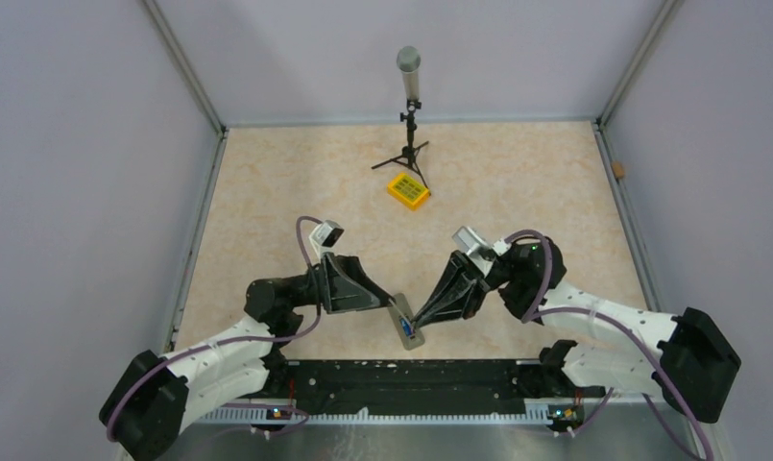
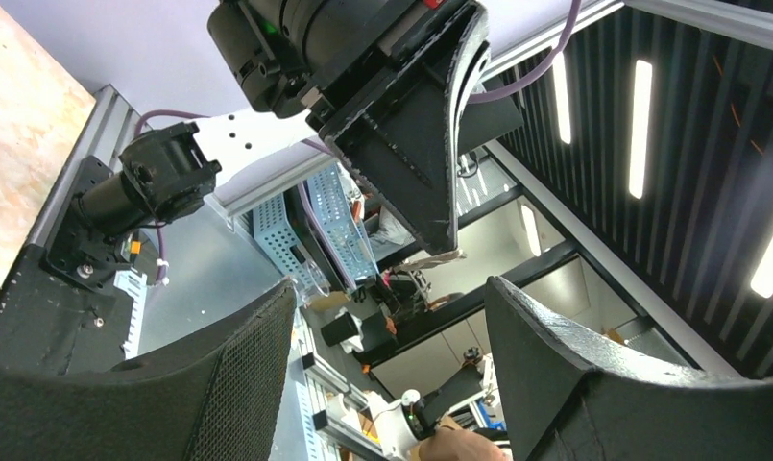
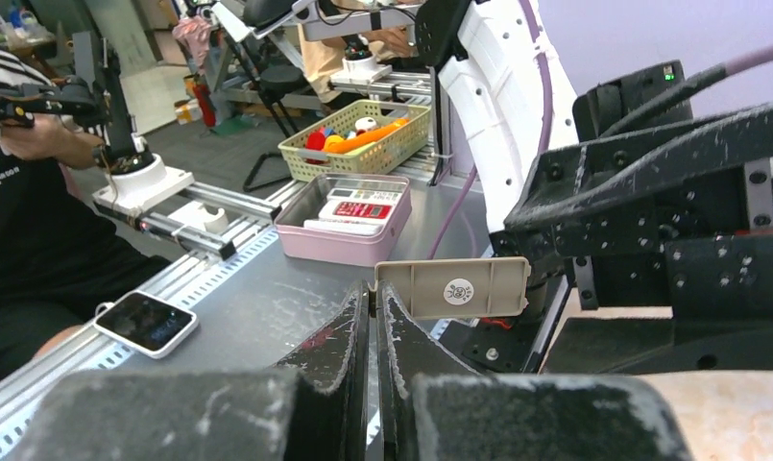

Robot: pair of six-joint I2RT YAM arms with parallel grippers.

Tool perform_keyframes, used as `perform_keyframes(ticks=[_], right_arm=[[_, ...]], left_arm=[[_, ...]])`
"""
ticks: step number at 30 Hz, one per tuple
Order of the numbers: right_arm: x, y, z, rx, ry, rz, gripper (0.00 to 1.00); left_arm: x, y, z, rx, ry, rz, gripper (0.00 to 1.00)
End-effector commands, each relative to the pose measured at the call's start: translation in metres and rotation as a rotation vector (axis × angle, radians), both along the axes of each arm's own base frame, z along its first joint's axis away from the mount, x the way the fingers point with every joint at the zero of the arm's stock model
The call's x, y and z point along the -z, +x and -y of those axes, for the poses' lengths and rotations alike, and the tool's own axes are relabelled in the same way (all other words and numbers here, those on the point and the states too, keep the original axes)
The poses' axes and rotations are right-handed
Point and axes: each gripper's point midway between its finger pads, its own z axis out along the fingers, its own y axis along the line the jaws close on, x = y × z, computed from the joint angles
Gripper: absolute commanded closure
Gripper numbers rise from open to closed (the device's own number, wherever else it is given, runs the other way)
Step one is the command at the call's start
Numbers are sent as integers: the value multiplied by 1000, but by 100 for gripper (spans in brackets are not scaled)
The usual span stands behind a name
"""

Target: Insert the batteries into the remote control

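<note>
In the top view the remote control (image 1: pixel 398 314) lies back-up on the table between the two arms. A blue battery (image 1: pixel 406 332) shows in its open end. My left gripper (image 1: pixel 386 301) is high above the table. In the left wrist view the left gripper (image 2: pixel 390 288) is open with nothing between its fingers, and the remote is out of view. My right gripper (image 1: pixel 417 327) has its tips high above the table too. In the right wrist view the right gripper (image 3: pixel 374 287) is shut on the edge of a beige battery cover (image 3: pixel 454 286).
A yellow square box with green keys (image 1: pixel 408 190) lies at the back centre, next to a small black tripod holding a grey cylinder (image 1: pixel 409 63). A black rail (image 1: pixel 411 375) runs along the near edge. Metal frame walls (image 1: pixel 198 240) border the table.
</note>
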Motion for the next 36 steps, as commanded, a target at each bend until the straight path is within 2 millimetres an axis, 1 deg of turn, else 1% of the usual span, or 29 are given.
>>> perform_keyframes(ticks=[1,8,13,16,25,36], right_arm=[[-14,-3,-4,-39,72,148,100],[0,0,-18,-74,37,193,100],[7,-1,-22,-94,34,218,100],[8,-2,-23,-102,42,226,100],[9,-1,-25,-101,43,229,100],[10,0,-27,-86,43,234,100]], left_arm=[[-15,-23,-9,73,-36,123,27],[-21,-28,-12,91,-49,153,27],[-23,-32,-13,101,-50,168,28],[-23,-32,-12,105,-50,171,31],[-26,-36,-13,120,-60,188,44],[-25,-37,-12,129,-56,184,62]])
